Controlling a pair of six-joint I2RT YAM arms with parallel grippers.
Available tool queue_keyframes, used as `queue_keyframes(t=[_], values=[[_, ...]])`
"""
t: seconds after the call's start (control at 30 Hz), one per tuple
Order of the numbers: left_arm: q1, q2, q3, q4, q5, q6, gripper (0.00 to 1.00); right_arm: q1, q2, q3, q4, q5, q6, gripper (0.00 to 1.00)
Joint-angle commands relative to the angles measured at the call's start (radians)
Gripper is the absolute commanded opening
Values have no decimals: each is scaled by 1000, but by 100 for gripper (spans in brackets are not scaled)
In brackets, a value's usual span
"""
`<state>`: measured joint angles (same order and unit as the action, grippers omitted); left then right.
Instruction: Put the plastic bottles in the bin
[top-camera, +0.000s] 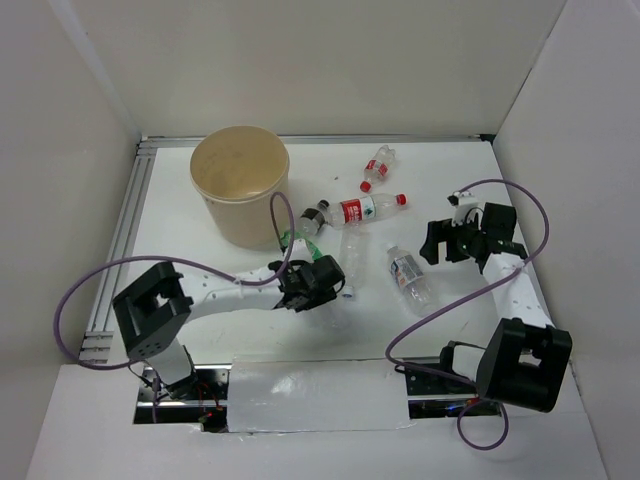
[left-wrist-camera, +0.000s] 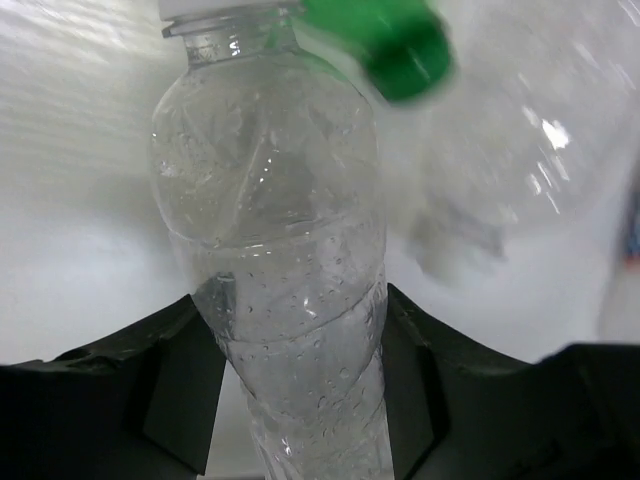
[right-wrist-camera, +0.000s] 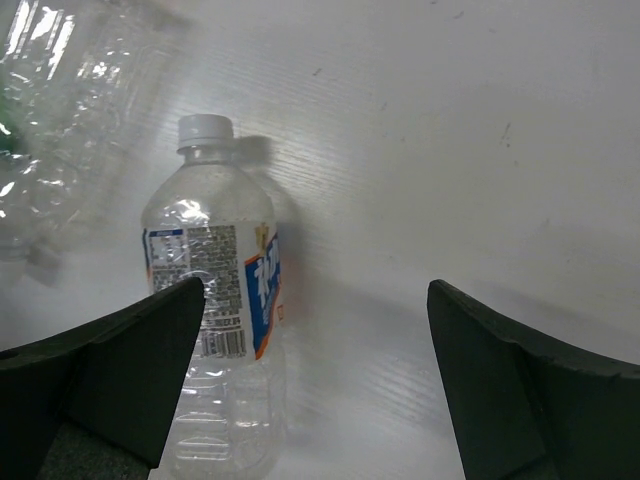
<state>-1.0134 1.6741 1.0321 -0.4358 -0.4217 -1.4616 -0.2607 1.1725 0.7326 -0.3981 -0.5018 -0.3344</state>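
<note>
My left gripper (top-camera: 318, 282) (left-wrist-camera: 300, 380) is shut on a clear label-free plastic bottle (left-wrist-camera: 275, 230), low over the table in front of the tan bin (top-camera: 240, 182). A green-capped bottle (left-wrist-camera: 400, 45) (top-camera: 296, 240) lies just beyond it. A dark-capped bottle (top-camera: 313, 217), two red-labelled bottles (top-camera: 366, 209) (top-camera: 379, 163) and another clear bottle (top-camera: 352, 250) lie right of the bin. My right gripper (top-camera: 448, 242) (right-wrist-camera: 315, 380) is open and empty. A white-capped bottle with a blue label (right-wrist-camera: 215, 300) (top-camera: 410, 276) lies by its left finger.
White walls close in the table on three sides. An aluminium rail (top-camera: 122, 235) runs along the left edge. Purple cables (top-camera: 90, 290) loop from both arms over the table.
</note>
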Motion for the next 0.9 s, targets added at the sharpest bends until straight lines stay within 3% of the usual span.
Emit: queue_keyframes(t=[0.0, 0.1, 0.17, 0.27, 0.43, 0.53, 0.7, 0.87], values=[[-128, -140, 60, -14, -51, 173, 8, -5, 9, 76, -71, -107, -54, 98], [-208, -263, 115, -4, -93, 392, 2, -5, 48, 112, -122, -162, -80, 94], [-208, -353, 167, 44, -127, 493, 1, -5, 71, 139, -145, -185, -80, 91], [-169, -421, 270, 115, -296, 705, 2, 29, 114, 162, -180, -201, -100, 90], [174, -432, 379, 320, -356, 959, 3, 92, 138, 162, -170, -161, -78, 92], [385, -386, 422, 354, -319, 1003, 6, 120, 147, 162, -170, -139, -78, 93], [593, -263, 444, 355, -327, 1034, 10, 162, 156, 162, -170, -130, -78, 94], [702, -169, 456, 332, -272, 1012, 32, 210, 205, 183, -202, -52, -87, 98]])
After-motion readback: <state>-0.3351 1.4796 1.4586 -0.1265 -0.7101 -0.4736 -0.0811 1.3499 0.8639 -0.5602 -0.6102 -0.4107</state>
